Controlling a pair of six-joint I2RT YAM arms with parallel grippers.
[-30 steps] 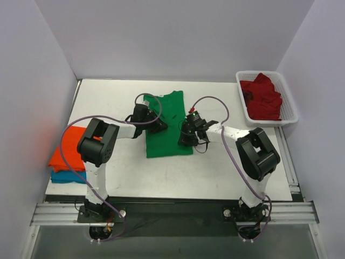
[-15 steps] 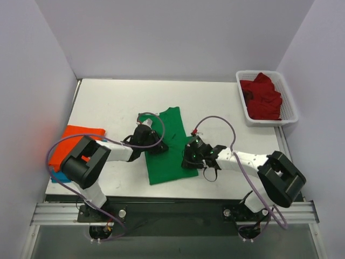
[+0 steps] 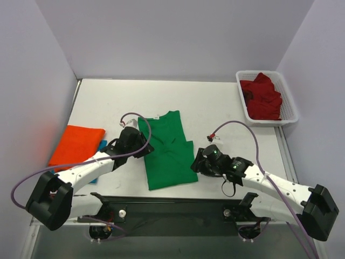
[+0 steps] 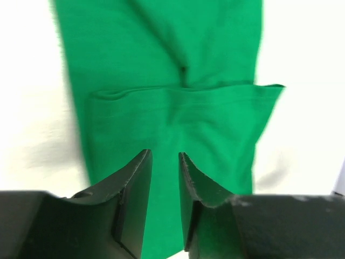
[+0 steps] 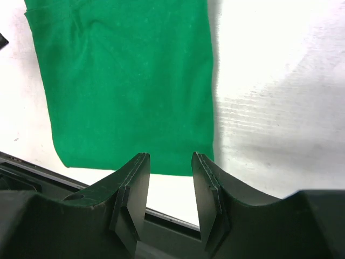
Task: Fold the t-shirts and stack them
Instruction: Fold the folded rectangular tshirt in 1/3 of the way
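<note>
Both arms have risen a little and pulled nearward since a second ago, and the green t-shirt [image 3: 167,154] came with them.

Left pincer [image 4: 164,156]: we see a narrow gap, nothing in it, at the shirt's left edge. Right pincer [image 5: 171,159]: about as far apart, empty, at the near right corner.

The shirt lies flat mid-table, sleeves folded in. Orange t-shirt [image 3: 78,143] sits at left with the blue t-shirt [image 3: 102,144] peeking out beside it. The dark red t-shirt [image 3: 261,97] is in the basket [image 3: 285,121], far right.

Risks, our read:
- The near hem lies just beside the table [image 3: 215,102] edge, so any further nearward drag could slide it off.
- The left arm lies close by the stack, so a sweep could scuff it.
</note>
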